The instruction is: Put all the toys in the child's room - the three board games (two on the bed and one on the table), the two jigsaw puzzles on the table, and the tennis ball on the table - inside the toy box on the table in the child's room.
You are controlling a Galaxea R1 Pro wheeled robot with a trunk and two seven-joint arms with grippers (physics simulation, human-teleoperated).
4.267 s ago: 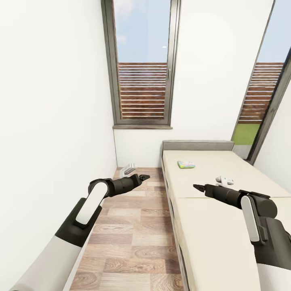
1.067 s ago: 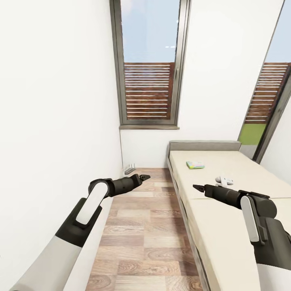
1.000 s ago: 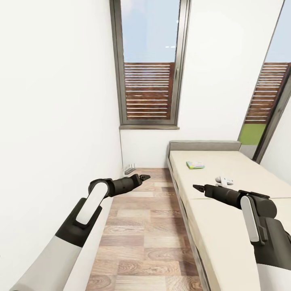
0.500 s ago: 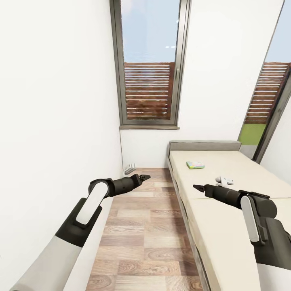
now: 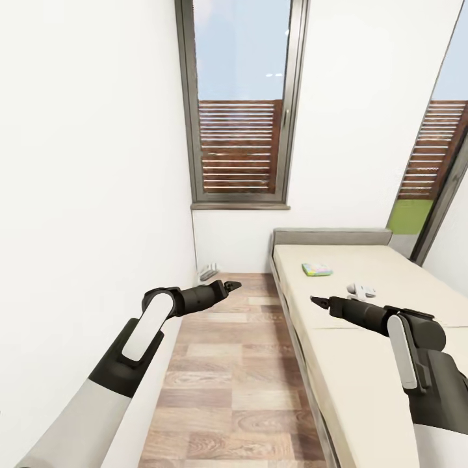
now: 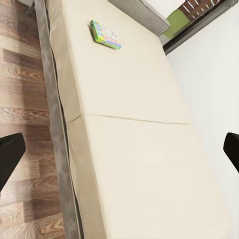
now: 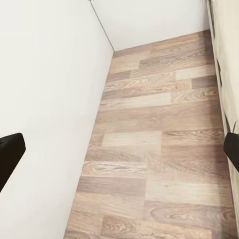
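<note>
Both arms reach forward at mid height, forearms angled inward. Left hand (image 5: 229,285) hangs over the wood floor (image 5: 234,377) beside the bed (image 5: 364,364); its wrist view shows the fingers (image 6: 10,154) spread wide at the picture's edges, nothing between them. Right hand (image 5: 318,301) hangs over the bed's near half; its fingers (image 7: 10,152) also stand wide apart and hold nothing.

Surroundings: white wall (image 5: 84,195) close on the left arm's side of the bed, tall window (image 5: 240,104) beyond the headboard (image 5: 331,236).

One board game (image 5: 316,269), flat with a green, blue and pink print, lies on the mattress near the headboard. The small white piece seen over the bed near the right hand is part of that arm's wrist.
</note>
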